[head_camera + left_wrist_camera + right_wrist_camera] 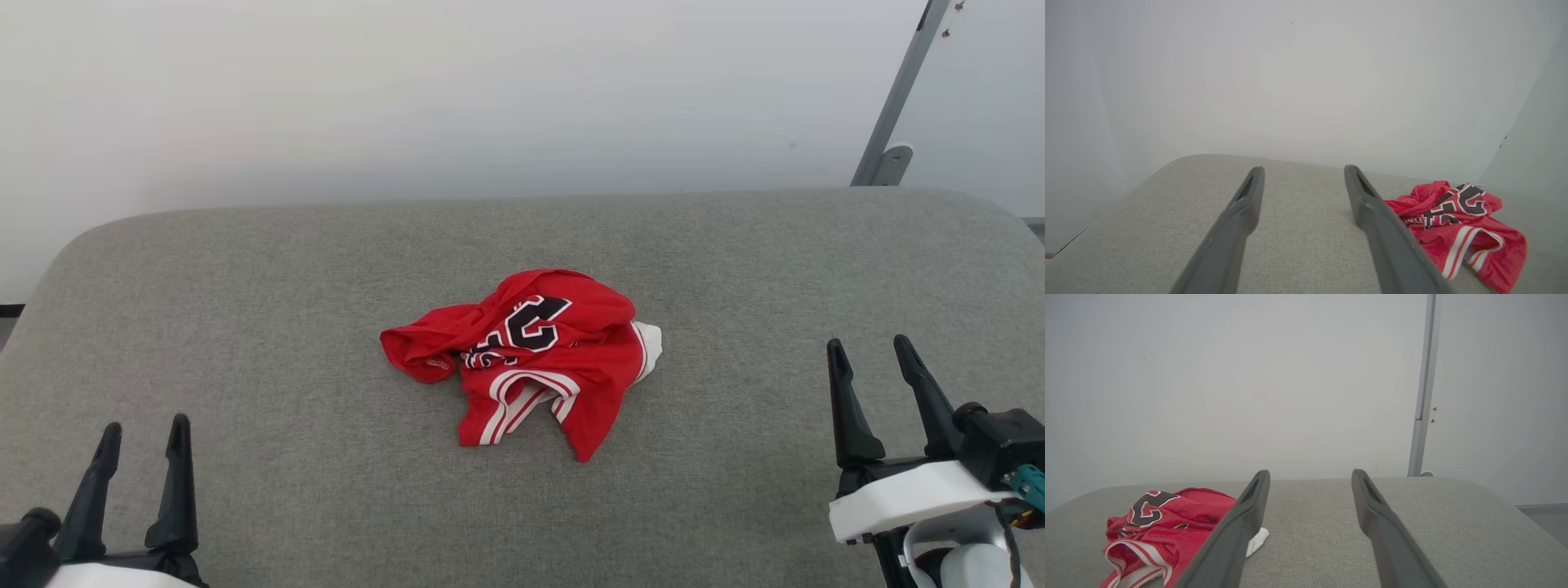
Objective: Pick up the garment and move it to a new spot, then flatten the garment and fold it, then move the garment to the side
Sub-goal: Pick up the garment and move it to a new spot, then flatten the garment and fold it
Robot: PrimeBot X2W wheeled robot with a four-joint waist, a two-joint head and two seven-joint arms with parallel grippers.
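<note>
Red garment (588,371) crumpled; black white-outlined lettering (535,324) folded, illegible.

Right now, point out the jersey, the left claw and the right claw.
jersey (543,361), head view, red fabric just below the black number.
left claw (145,422), head view, midway between its fingertips.
right claw (868,341), head view, midway between its fingertips.

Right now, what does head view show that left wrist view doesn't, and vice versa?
Head view adds: right gripper, open; grey pole; white fabric flap. Left wrist view adds: a close look at the inner slots of its fingers. Shared: left gripper, open, crumpled garment, grey padded surface, white wall.
</note>
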